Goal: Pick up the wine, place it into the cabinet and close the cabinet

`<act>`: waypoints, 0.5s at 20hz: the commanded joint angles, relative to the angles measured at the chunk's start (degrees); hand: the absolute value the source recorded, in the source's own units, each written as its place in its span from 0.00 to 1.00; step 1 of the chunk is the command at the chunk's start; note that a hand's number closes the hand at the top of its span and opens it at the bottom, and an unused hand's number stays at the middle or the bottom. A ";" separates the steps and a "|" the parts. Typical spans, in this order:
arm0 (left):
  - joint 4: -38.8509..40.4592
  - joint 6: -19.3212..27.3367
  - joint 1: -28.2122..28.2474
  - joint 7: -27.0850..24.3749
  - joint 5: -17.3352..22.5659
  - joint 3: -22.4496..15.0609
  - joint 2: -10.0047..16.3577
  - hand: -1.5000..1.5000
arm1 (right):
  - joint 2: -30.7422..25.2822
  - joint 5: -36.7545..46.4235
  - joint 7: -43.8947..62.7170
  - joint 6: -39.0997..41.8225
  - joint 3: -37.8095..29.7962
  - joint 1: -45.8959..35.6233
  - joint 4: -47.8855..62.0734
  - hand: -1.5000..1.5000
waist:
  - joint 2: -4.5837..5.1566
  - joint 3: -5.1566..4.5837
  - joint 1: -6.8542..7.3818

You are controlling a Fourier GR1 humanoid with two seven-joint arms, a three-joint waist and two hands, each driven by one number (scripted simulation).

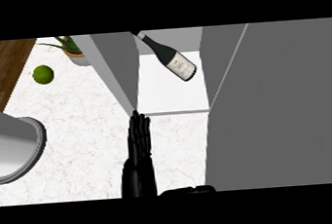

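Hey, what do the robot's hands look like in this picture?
The left hand is matte black with long slim fingers, on an equally dark wrist; no cables or markings show. Of the right hand only a black rounded bit shows at the lower edge.

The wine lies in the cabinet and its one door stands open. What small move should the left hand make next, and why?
Probably draw the left hand back, away from the cabinet. The wine bottle already lies inside the cabinet, and the hand's straight fingers stand right at the cabinet's front left corner. The one door, on the right, stands open.
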 commanded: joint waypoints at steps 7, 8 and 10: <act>-17.49 -1.02 7.62 5.04 -3.87 -2.85 12.33 0.00 | 0.17 -8.92 4.36 2.43 1.02 2.35 -5.10 1.00 | -0.01 0.02 -0.09; -15.77 -5.59 8.53 2.35 -2.11 -1.35 11.35 0.00 | -0.68 -9.75 4.49 3.05 -0.13 0.07 -2.43 1.00 | 0.13 -0.02 -0.01; -22.00 -4.86 11.78 3.99 -2.73 -1.65 16.77 0.00 | -1.53 -9.91 5.82 3.86 -0.02 -0.88 -2.27 1.00 | 0.08 -0.01 0.23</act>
